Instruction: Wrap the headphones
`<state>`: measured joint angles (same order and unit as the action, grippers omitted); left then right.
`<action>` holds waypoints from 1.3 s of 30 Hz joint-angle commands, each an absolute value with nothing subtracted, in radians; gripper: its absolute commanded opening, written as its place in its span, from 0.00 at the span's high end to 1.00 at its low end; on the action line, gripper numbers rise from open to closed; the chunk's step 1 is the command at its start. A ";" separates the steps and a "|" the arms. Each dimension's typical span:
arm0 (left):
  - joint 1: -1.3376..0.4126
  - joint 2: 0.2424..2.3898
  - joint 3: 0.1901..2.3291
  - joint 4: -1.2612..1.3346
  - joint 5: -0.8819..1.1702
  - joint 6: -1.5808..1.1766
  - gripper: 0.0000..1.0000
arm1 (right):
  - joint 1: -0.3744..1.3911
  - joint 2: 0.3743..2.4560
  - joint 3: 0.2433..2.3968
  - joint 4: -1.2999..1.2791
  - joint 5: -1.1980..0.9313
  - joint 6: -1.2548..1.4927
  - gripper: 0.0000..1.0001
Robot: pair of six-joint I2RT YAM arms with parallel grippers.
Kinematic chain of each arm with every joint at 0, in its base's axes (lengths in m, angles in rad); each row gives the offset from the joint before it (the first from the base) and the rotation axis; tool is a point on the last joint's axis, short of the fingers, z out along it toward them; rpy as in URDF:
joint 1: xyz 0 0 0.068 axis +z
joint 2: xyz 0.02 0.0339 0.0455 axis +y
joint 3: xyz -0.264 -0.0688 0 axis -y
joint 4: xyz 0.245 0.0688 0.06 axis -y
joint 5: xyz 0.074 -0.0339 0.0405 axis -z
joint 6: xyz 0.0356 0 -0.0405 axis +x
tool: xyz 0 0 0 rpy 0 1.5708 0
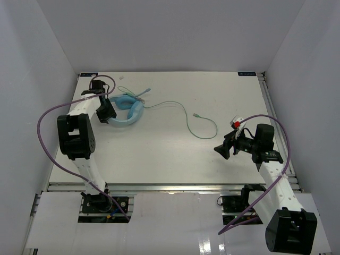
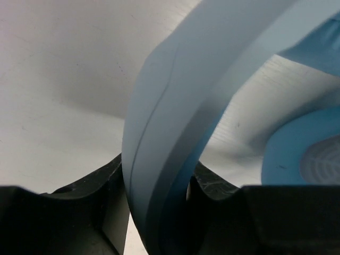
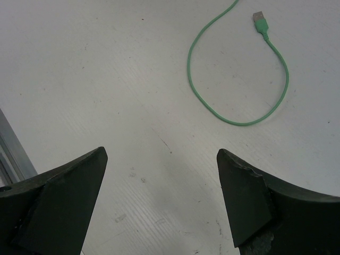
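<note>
White walls [image 1: 170, 32] close in a white table [image 1: 175, 154] on three sides. The left arm [image 1: 79, 135] reaches from the near edge toward the far left corner. The right arm [image 1: 276, 175] is bent over the near right part of the table, and its wrist points left. A purple cable [image 1: 45, 133] loops out from each arm.

The headphones [image 1: 127, 110] lie on the table near the far left corner. They are light blue, and the headband curves toward the near side. The left tool [image 1: 111, 116] is on their left side, at the band. In the left wrist view the headband [image 2: 159, 133] rises through the gap between the two black fingers [image 2: 101, 202] and curves to the upper right. It fills that gap, and each finger lies against one side of it. The left tool [image 2: 156, 180] is thus clamped on the headband. Behind the band, at the right of that view, part of an ear cup [image 2: 303, 159] shows, a blue pad around a pale mesh centre.

A thin green cable [image 1: 187, 123] runs right from the headphones across the middle of the table. It then bends toward the near side and curls into an open loop. The right tool [image 1: 220, 150] hangs near that loop, on its near side and apart from it. In the right wrist view the right tool [image 3: 162, 159] has its fingers spread wide, with only bare table between them. The cable [image 3: 189, 74] lies beyond the fingertips. It ends in a small plug [image 3: 258, 17] that rests flat on the table.
</note>
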<state>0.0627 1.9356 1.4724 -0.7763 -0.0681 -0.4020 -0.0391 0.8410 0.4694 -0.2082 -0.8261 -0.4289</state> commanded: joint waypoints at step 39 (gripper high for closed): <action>-0.109 1.138 1.094 -0.556 0.628 -0.482 1.00 | 0.310 1.079 0.997 -0.380 -0.969 -0.727 0.10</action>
<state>-0.0920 1.1975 1.0082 -0.5824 0.4829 -0.4153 0.2678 1.0074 0.8933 -0.3878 -0.9558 -0.7189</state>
